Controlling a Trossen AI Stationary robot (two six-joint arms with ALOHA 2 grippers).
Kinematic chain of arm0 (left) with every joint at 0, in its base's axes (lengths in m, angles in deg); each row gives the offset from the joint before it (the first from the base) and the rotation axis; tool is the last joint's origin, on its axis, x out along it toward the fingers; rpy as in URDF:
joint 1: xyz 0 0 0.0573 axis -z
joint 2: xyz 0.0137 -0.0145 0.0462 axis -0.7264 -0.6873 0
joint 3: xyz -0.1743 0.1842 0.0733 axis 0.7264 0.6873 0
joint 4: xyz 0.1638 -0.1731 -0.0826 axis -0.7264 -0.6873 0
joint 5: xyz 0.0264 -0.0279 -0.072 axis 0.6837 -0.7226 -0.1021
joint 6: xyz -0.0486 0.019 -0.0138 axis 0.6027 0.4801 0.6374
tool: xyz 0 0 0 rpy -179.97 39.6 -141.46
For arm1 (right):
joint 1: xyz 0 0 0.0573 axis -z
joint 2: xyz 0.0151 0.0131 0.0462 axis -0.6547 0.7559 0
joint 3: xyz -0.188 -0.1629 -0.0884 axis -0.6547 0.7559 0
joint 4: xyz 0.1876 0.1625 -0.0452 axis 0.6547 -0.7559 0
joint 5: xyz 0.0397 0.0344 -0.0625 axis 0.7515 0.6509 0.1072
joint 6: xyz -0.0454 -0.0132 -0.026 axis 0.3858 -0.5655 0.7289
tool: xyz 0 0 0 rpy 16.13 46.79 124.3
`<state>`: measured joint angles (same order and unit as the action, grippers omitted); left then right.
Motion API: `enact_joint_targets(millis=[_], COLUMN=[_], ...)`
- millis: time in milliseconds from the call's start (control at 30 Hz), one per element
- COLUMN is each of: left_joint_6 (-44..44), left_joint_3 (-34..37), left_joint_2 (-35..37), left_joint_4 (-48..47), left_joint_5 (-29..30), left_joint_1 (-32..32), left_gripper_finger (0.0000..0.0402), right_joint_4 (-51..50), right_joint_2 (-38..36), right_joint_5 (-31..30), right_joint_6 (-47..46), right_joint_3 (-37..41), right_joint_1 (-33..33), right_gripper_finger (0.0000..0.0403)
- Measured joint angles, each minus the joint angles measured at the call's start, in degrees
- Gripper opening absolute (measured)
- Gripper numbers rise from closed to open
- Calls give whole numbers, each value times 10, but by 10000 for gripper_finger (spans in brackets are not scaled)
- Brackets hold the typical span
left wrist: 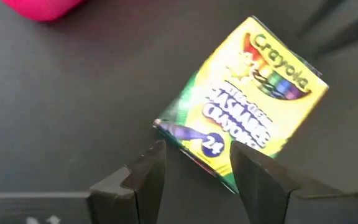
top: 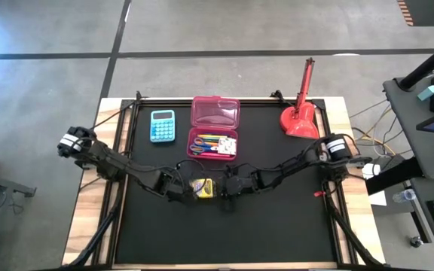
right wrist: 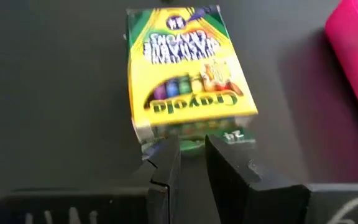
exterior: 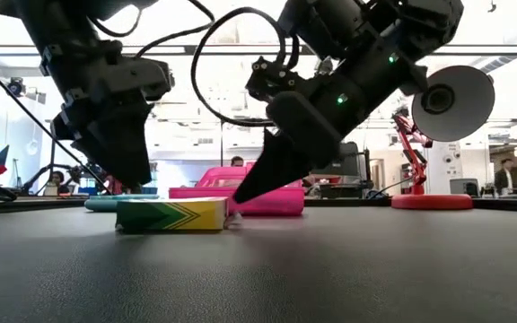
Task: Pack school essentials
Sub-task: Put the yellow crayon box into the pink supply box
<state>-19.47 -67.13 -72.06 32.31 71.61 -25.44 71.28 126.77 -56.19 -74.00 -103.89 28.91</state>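
A yellow-and-green crayon box [top: 202,188] lies flat on the black mat, between my two grippers. My left gripper [left wrist: 197,165] hangs open just above the box's near-left corner [left wrist: 219,171], one finger on either side of it. My right gripper [right wrist: 192,152] points slantwise down at the box's right end [right wrist: 191,134]. Its fingers stand a narrow gap apart with nothing between them. In the low view the box [exterior: 170,213] rests on its broad face. The open pink case [top: 215,124] holds pencils, pens and blue-handled scissors [top: 212,144]. My right gripper has its fingertips [exterior: 238,194] right at the upper edge of the box's right end [exterior: 225,208]. I cannot tell whether they touch it. The box lies flat on the mat.
A light-blue calculator [top: 163,126] lies left of the pink case at the far side. A red desk lamp [top: 300,120] stands at the far right corner. The near half of the mat [top: 224,233] is bare.
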Motion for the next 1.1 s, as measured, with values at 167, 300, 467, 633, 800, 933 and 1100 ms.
enact_joint_targets(millis=[167,300,467,633,800,933,1100], left_joint_6=[-10,-65,-112,-157,-265,-277,-271], left_joint_3=[-12,-11,1,10,13,14,16], left_joint_2=[6,22,19,17,8,-13,-46], left_joint_4=[-10,-7,-11,29,121,127,126], left_joint_5=[-4,1,1,20,54,66,61], left_joint_1=[11,17,34,50,63,62,65], left_gripper_finger=[164,164,164,164,164,164,164], right_joint_4=[-44,-73,2,151,189,186,186], right_joint_2=[-24,-44,-41,-40,-40,-40,-40], right_joint_5=[6,9,11,13,13,13,27], right_joint_6=[-3,-32,-79,-129,-200,-211,-225], right_joint_3=[1,11,64,120,141,142,135], right_joint_1=[-1,-1,-4,-4,-4,-4,-2], right_gripper_finger=[68,68,68,68,68,68,81])
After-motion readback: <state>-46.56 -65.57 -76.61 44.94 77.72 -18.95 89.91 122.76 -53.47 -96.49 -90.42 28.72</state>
